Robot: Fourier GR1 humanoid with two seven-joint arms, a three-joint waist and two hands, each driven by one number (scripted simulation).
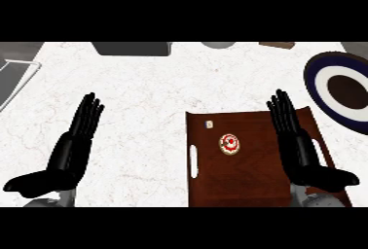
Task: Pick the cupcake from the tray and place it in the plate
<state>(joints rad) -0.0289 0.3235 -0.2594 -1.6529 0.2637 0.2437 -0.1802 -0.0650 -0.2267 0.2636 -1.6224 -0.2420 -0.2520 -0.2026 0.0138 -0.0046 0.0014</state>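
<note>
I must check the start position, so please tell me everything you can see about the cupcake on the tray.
The cupcake is small and round, seen from straight above: a pale, cream-coloured rim around a red and white top. It seems to stand upright on the brown wooden-looking tray, a little left of the tray's middle and right of the handle slot. Nothing touches it except the tray. The right robot hand lies open beside it, to its right, apart from it. The plate is further right, off the tray.

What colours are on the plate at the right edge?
The round plate has a dark navy rim, a white ring and a dark brown centre, seen in the head view.
</note>
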